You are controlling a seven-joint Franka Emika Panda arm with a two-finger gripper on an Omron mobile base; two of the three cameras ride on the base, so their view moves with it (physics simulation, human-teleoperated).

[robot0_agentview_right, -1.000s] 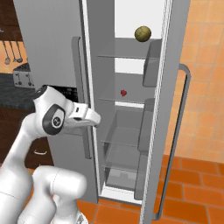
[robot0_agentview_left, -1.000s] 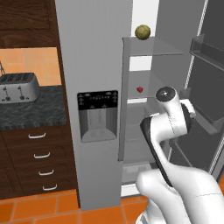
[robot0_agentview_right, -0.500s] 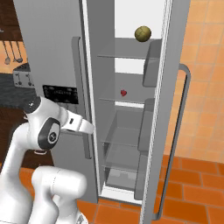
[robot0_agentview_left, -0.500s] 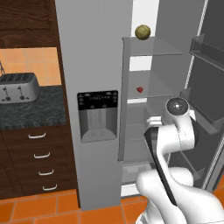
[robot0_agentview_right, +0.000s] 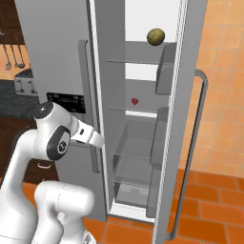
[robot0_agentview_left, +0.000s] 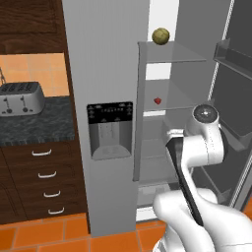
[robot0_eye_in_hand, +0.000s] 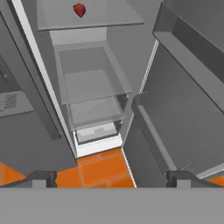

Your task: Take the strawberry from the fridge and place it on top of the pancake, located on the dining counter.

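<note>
The fridge [robot0_agentview_left: 106, 59] stands with its right door swung open and its left door shut. On its middle glass shelf lies the small red strawberry [robot0_agentview_left: 158, 100] [robot0_agentview_right: 135, 101], which sits at the top of the hand view [robot0_eye_in_hand: 79, 9]. My gripper [robot0_eye_in_hand: 111, 179] is open with nothing between its fingertips. It hangs in front of the open compartment, well below and short of the strawberry, looking down at the lower drawers. In the right base view my hand [robot0_agentview_right: 93, 138] points toward the fridge opening. The pancake and the dining counter are out of view.
A yellow-green round fruit [robot0_agentview_left: 161, 35] [robot0_agentview_right: 156, 36] rests on the top shelf. The open door [robot0_agentview_left: 238, 93] with its bins stands on the right, its handle [robot0_agentview_right: 200, 143] facing out. A toaster [robot0_agentview_left: 19, 97] sits on the dark counter at left. Orange floor tiles [robot0_eye_in_hand: 100, 168] lie below.
My wrist has sunk a little and shifted right toward the open compartment. The strawberry, the round fruit and the doors have not moved.
</note>
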